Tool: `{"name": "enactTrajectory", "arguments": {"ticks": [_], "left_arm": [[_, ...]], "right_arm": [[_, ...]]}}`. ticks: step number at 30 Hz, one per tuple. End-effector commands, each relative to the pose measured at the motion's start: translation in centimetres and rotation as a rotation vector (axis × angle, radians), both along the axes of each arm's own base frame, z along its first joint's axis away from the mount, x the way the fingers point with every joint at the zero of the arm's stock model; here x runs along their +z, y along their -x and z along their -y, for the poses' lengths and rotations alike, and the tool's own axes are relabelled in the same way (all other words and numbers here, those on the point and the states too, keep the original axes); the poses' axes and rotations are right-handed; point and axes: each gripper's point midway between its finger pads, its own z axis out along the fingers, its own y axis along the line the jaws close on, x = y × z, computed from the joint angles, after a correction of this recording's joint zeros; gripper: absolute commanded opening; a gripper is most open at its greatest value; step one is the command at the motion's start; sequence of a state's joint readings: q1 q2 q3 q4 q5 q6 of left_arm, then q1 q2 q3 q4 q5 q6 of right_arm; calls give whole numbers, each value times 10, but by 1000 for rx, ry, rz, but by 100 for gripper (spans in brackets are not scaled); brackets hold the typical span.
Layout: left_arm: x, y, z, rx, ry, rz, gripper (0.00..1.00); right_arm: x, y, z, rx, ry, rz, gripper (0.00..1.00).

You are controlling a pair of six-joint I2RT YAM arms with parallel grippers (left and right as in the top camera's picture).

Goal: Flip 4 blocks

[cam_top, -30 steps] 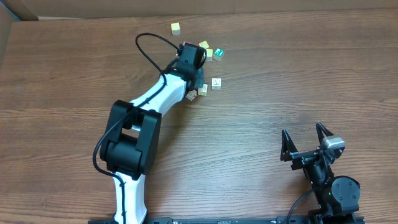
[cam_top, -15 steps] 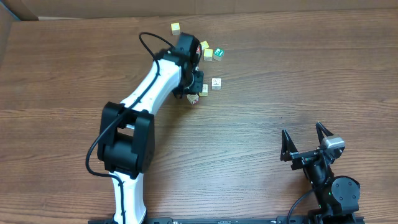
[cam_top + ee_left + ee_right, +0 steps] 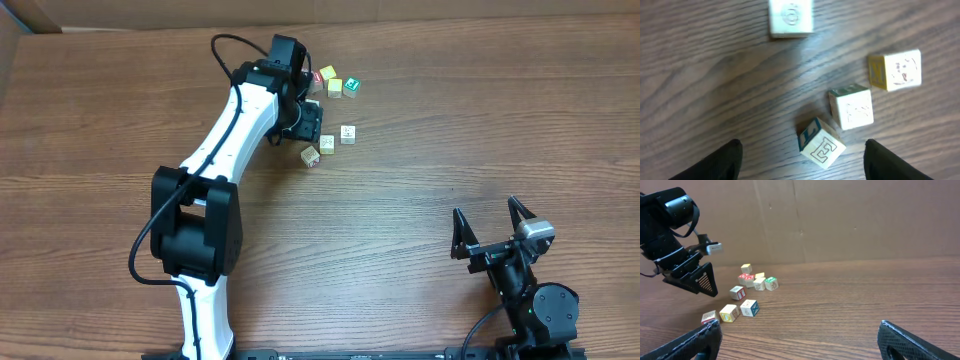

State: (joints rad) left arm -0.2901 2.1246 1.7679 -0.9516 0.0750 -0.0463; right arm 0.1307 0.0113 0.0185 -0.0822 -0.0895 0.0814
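Four pale blocks lie on the wood in the left wrist view: one with an outlined E (image 3: 821, 143), one with a green side (image 3: 851, 106), one with a yellow side (image 3: 895, 70) and one with a ring mark (image 3: 790, 17). My left gripper (image 3: 802, 162) is open, its dark fingertips (image 3: 715, 161) wide on either side of the E block without touching it. From overhead the left gripper (image 3: 308, 122) hangs just behind three of the blocks (image 3: 327, 143). My right gripper (image 3: 491, 225) stands open and empty at the near right.
Red (image 3: 318, 76), yellow (image 3: 334, 87) and green (image 3: 352, 86) cubes sit in a cluster behind the left gripper. A brown cardboard wall (image 3: 850, 220) runs along the table's far edge. The left arm (image 3: 235, 125) stretches diagonally across the table's left half.
The left gripper has opened. The arm has risen a little. The right arm has not moved.
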Motion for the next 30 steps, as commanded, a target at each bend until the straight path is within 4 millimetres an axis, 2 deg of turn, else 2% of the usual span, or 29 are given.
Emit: {"name": "enactTrajectory", "arguments": {"ticks": [1, 9, 14, 16, 22, 30], "left_arm": [[-10, 13, 10, -244, -53, 3, 68], [-50, 38, 5, -438, -100, -38, 60], [-64, 36, 6, -436, -97, -8, 57], [-66, 32, 7, -435, -94, 15, 55], [-62, 19, 11, -431, -88, 73, 37], [-53, 24, 10, -375, -78, 37, 22]], "right_arm": [[-3, -1, 1, -6, 4, 0, 100], [-3, -1, 1, -6, 4, 0, 100], [-3, -1, 1, -6, 4, 0, 100], [-3, -1, 1, -6, 4, 0, 100], [-3, -1, 1, -6, 4, 0, 100], [-3, -1, 1, -6, 4, 0, 100]]}}
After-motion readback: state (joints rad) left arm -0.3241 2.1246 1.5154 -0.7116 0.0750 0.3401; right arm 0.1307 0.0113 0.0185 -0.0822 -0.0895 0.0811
